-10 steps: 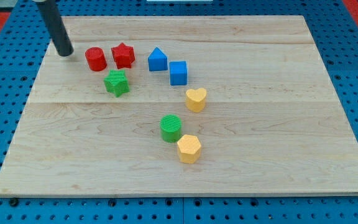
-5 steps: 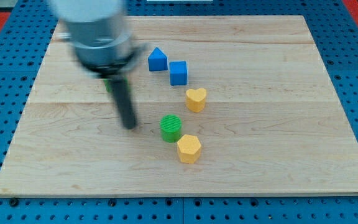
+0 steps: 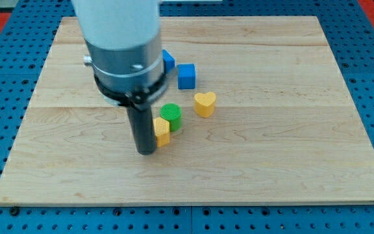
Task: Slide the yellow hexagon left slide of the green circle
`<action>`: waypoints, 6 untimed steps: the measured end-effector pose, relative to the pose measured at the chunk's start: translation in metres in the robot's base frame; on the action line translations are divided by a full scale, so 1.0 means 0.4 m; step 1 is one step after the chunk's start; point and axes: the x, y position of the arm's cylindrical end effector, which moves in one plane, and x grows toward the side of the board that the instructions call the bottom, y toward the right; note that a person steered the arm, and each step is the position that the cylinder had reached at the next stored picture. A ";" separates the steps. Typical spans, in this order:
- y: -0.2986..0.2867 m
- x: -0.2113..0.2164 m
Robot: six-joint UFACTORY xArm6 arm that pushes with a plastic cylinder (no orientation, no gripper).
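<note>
The yellow hexagon point(image 3: 163, 130) sits near the middle of the wooden board point(image 3: 271, 149), touching the lower left of the green circle point(image 3: 171, 115). My tip point(image 3: 146, 151) rests on the board just left of and slightly below the yellow hexagon, and the rod hides the hexagon's left edge. The arm's large grey body covers the board's upper left.
A yellow heart point(image 3: 204, 103) lies right of the green circle. A blue cube point(image 3: 186, 76) sits above it, and a blue block point(image 3: 167, 60) shows partly behind the arm. The red blocks and green star are hidden by the arm.
The arm swept from the upper left down to the middle. The yellow hexagon moved from the green circle's lower right to its lower left, and the green circle shifted up and left.
</note>
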 end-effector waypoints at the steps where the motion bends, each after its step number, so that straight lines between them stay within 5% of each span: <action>1: 0.009 0.096; 2: 0.150 0.064; 4: -0.221 -0.088; 5: -0.273 -0.009; 6: 0.085 0.025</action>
